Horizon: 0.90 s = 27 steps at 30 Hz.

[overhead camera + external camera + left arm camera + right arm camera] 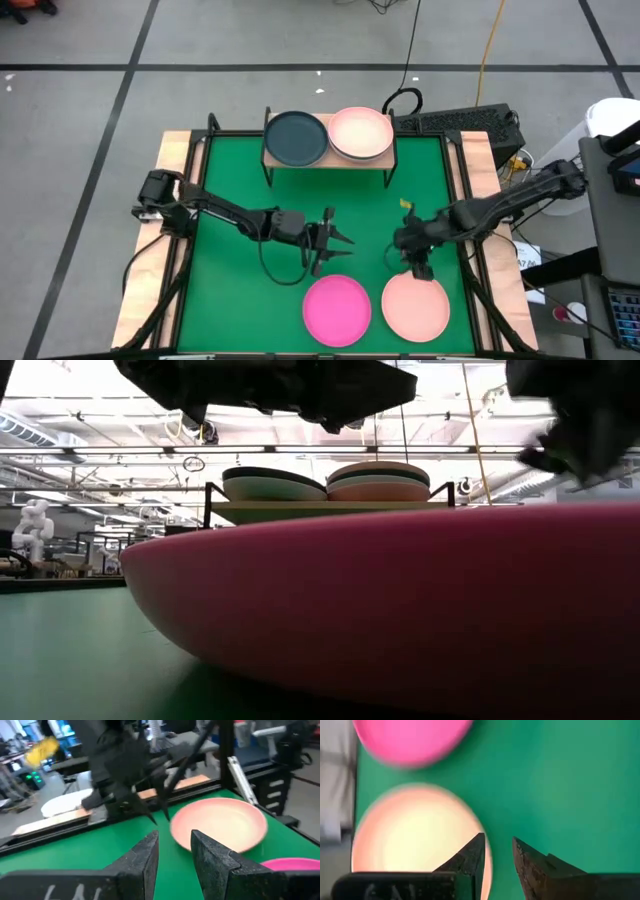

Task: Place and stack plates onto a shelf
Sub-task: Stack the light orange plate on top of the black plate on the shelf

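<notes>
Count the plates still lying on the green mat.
2: a magenta plate near the front edge, and a peach plate to its right. The rest are stacked on the shelf.

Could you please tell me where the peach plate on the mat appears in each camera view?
High view: peach plate at bottom, right of the magenta plate.
Low view: not visible.
Left wrist view: right of centre.
Right wrist view: lower left.
Shared landmark: the magenta plate beside it.
</notes>
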Each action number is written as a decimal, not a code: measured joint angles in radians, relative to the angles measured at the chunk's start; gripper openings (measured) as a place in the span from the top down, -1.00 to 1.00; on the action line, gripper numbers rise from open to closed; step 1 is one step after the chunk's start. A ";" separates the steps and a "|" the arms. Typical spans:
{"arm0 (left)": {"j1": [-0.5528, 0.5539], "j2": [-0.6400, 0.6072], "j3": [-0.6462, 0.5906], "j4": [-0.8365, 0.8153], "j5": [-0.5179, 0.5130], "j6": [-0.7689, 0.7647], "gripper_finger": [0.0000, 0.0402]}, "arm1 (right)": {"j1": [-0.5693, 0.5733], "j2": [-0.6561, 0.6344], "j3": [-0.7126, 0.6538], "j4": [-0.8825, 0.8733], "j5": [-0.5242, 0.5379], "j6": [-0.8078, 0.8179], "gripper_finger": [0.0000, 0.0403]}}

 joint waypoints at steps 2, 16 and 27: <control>-0.016 0.021 0.000 0.009 0.003 0.005 0.40 | 0.004 0.059 -0.002 -0.028 -0.047 0.002 0.58; -0.059 0.038 0.000 -0.030 0.005 0.039 0.40 | -0.001 0.205 -0.090 0.151 -0.189 -0.027 0.58; -0.055 0.038 0.000 -0.036 0.005 0.032 0.40 | -0.008 0.204 -0.227 0.276 -0.208 0.015 0.65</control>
